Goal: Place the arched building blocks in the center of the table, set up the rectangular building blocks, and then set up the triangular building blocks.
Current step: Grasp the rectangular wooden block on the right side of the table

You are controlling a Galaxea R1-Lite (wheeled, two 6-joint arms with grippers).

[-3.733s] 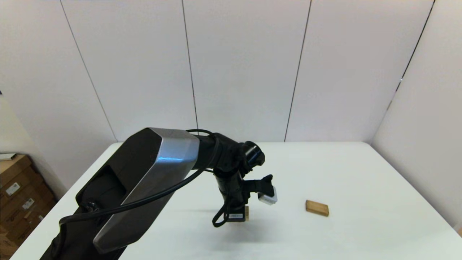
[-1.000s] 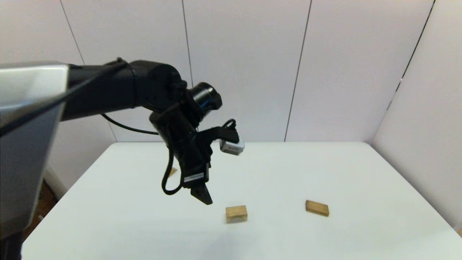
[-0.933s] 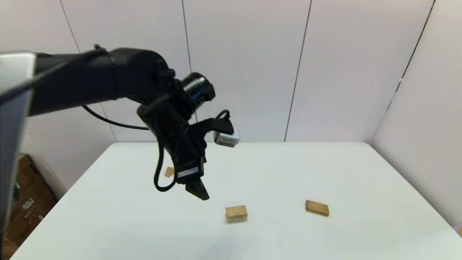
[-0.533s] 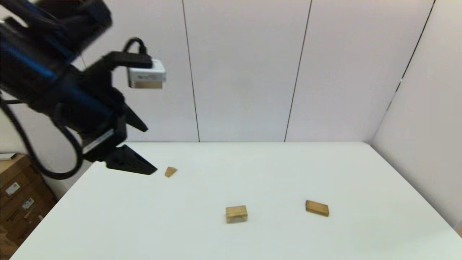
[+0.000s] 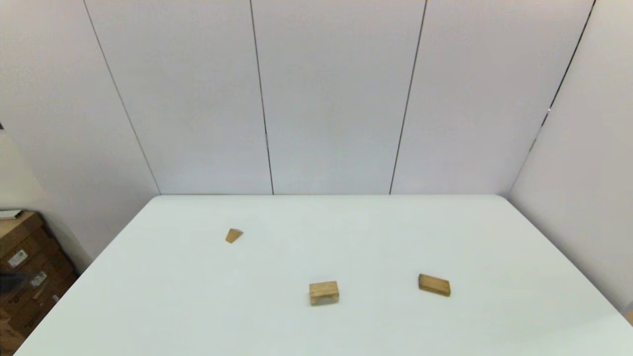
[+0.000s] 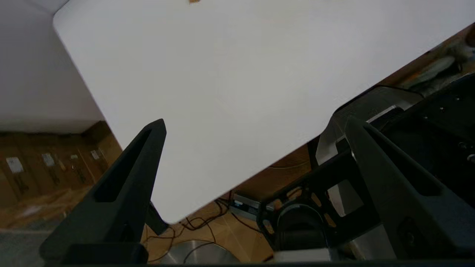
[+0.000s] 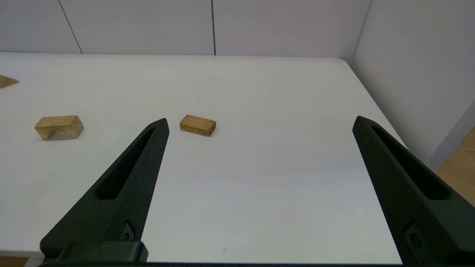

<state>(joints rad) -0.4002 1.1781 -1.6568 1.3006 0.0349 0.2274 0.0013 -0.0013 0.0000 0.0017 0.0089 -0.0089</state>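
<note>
White table [image 5: 445, 232]: arch blk [image 5: 324, 292]; rect blk [image 5: 434, 285]; wedge [image 5: 233, 235].

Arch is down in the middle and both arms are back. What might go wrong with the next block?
The rectangular block lies flat and low on the table, so the open right pincer may scrape the top or slip. Setting it on the arch block, which stands alone on two short legs, could nudge or topple it.

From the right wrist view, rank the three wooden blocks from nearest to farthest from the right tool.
The right tool is open, short of every block.
1. Rectangular block: lying flat, just off one fingertip.
2. Arched block: standing on its legs, farther toward the robot's left.
3. Triangular block: farthest, at the picture's edge.
</note>
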